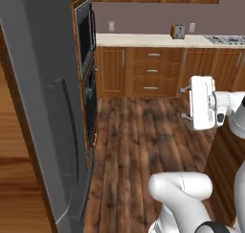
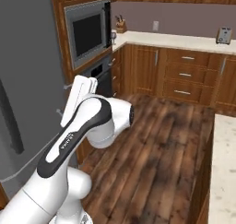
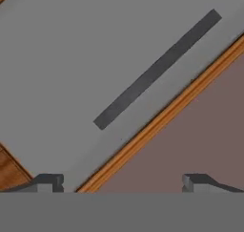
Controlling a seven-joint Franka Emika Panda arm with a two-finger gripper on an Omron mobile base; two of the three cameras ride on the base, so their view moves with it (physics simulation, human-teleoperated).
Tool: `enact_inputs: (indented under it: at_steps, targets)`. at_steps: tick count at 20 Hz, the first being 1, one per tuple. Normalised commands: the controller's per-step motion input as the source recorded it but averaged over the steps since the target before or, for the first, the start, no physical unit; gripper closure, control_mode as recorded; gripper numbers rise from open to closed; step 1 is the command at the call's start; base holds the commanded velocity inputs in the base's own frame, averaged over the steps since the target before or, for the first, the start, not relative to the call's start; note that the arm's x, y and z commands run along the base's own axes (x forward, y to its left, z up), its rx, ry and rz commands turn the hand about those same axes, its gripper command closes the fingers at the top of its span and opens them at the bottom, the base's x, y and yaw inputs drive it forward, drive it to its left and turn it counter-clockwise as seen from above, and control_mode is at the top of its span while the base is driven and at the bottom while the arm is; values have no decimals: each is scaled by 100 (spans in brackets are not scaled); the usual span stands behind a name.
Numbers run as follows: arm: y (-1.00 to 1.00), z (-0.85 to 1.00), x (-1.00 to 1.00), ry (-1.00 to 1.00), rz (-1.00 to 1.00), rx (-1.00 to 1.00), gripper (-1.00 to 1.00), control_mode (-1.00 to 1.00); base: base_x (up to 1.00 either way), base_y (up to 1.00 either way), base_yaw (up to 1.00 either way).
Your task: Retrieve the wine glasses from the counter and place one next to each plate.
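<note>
1. Wine glass (image 2: 113, 36), by my reading, is the small dark stemmed shape in the right base view. It stands at the counter (image 2: 175, 41) corner, just beside the knife block (image 2: 120, 25), and is too small to make out bowl or foot. It is well apart from the arm.
2. Left base view: the gripper (image 1: 184, 102) hangs over the wood floor (image 1: 139, 141), jaws spread wide with nothing between them. I would drive the base toward that counter corner before any reach, keeping clear of the fridge (image 1: 43, 98).
3. Hand view: the fingertips (image 3: 47, 181) stand apart and empty, facing the fridge and its dark handle (image 3: 157, 68). I should swing the hand round toward the counter.
</note>
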Motion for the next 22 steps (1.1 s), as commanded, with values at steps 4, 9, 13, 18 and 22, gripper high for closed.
enact_inputs:
  at_steps: [4, 9, 13, 18, 22]
  targets:
    - [0, 0, 0, 0, 0, 0, -100, 100, 100, -33, 7]
    - [0, 0, 0, 0, 0, 0, -100, 100, 100, -47, 6]
    - [0, 0, 0, 0, 0, 0, -100, 100, 100, -40, 2]
    - [0, 0, 0, 0, 0, 0, -100, 100, 100, -34, 5]
    - [0, 0, 0, 0, 0, 0, -100, 100, 100, -35, 6]
